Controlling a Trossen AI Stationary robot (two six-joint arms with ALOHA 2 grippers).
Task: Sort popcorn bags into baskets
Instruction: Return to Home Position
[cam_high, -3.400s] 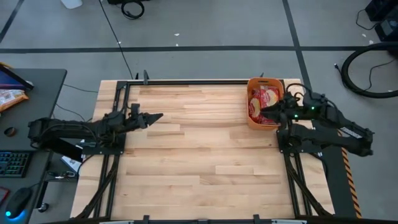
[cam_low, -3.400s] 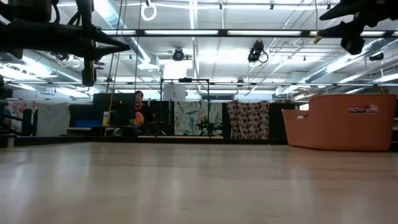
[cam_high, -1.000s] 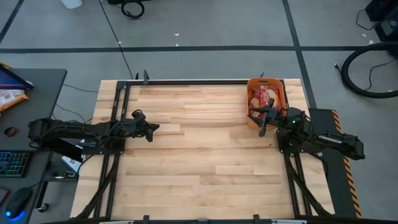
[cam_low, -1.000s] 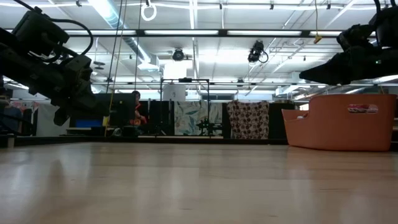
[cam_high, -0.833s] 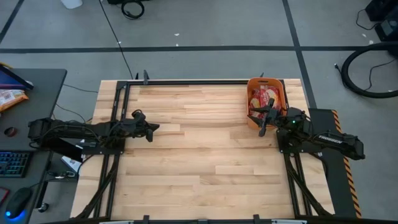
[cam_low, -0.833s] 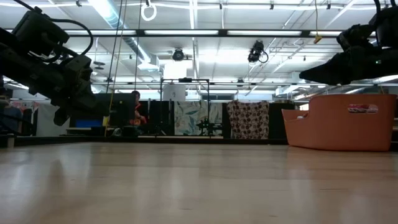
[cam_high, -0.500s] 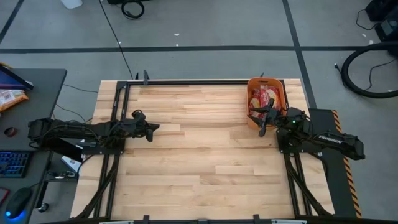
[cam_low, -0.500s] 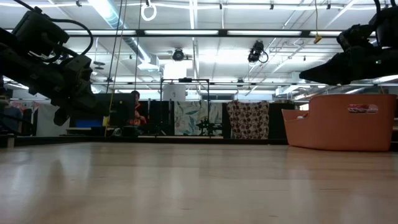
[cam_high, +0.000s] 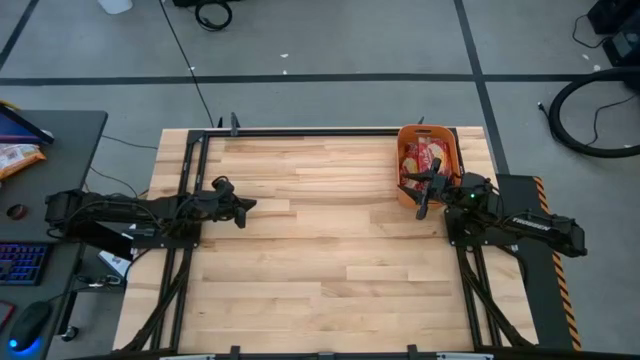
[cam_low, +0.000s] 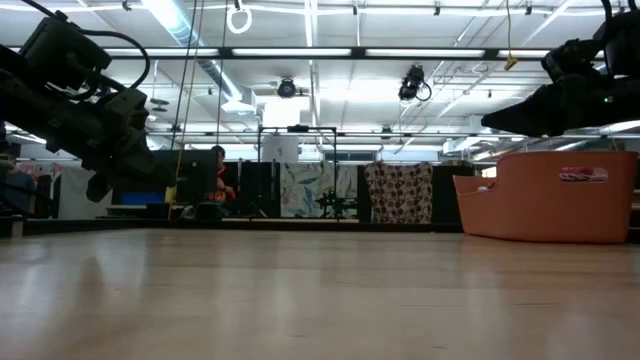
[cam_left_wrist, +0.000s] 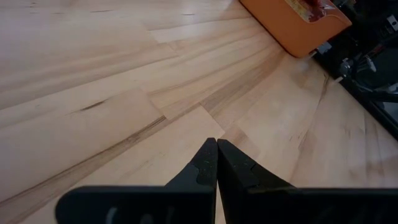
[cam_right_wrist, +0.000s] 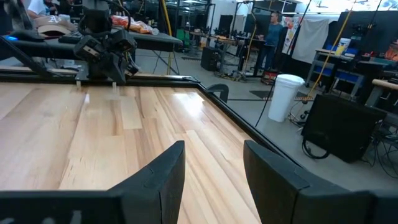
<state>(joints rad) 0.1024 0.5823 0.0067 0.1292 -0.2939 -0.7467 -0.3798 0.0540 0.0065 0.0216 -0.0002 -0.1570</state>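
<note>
Looking straight down, the orange bin (cam_high: 428, 129) sits at the upper right of the wooden worktop (cam_high: 320, 260), tight against the top edge. The red popcorn bags (cam_high: 424, 158) are all piled inside it, and I can't spot a single packet lying out on the wood. The right claw (cam_high: 420, 195) hangs at the bin's lower edge, partly overlapping it in the frame. Its own wrist camera shows the right claw (cam_right_wrist: 214, 152) with its two fingers parted, a clear gap between them and nothing in it. The left claw (cam_high: 243, 208) is over at the left-centre of the worktop, well apart from the bin. From its wrist cam, the left claw (cam_left_wrist: 216, 149) has its fingertips pressed flat together with nothing pinched between them, just bare planks underneath. That camera also catches the orange bin (cam_left_wrist: 292, 31) farther off, with a bit of red packet (cam_left_wrist: 309, 7) poking above the rim. In the table-level view the bin (cam_low: 548, 200) stands at the right with the right arm dark above it, and the left arm is at the upper left. Way back in the room a person (cam_low: 218, 172) is at a desk.
</note>
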